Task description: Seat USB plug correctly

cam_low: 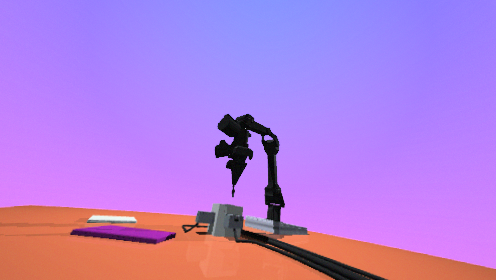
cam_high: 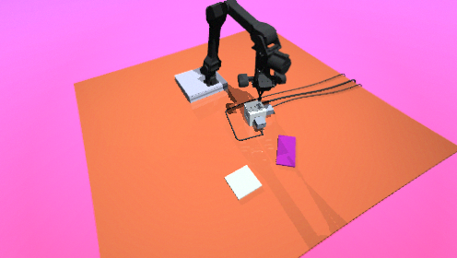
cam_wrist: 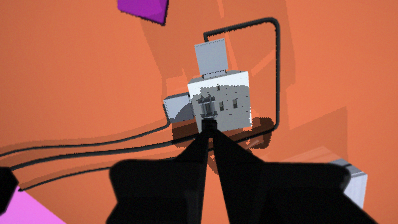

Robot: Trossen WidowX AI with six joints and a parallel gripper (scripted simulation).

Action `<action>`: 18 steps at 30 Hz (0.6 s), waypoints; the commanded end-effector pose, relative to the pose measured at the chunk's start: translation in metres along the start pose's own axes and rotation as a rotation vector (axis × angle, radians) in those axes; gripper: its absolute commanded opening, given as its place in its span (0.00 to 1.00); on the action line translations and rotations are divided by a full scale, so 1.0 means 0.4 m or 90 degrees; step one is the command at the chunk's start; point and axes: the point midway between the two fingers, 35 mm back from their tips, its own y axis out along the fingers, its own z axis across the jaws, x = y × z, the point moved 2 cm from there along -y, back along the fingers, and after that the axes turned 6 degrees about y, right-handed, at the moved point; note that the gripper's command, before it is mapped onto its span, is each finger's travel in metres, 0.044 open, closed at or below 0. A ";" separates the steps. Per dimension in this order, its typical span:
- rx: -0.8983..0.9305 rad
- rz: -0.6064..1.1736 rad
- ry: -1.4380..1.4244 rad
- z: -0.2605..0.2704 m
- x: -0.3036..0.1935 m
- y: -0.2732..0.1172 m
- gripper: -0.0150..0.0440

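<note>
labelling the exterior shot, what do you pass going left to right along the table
purple slab → white slab, overlapping it just behind → power cube → arm's grey base plate → black cables running off to the lower right

Matte black jointed arm [cam_high: 216,41] on a pale slab base [cam_high: 199,85], tapering into a narrow pincer [cam_low: 233,192].

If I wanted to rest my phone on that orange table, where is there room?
The widest bare stretch lies left of the white tile and in front of the arm's grey base plate. It is crowded around the power cube, where black cables run off to the right and the purple slab lies close.
</note>
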 end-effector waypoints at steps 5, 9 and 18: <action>0.000 0.000 0.130 0.000 0.000 0.000 0.25; 0.000 0.000 0.196 0.000 0.000 0.000 0.25; 0.000 0.000 0.346 0.000 0.000 0.000 0.25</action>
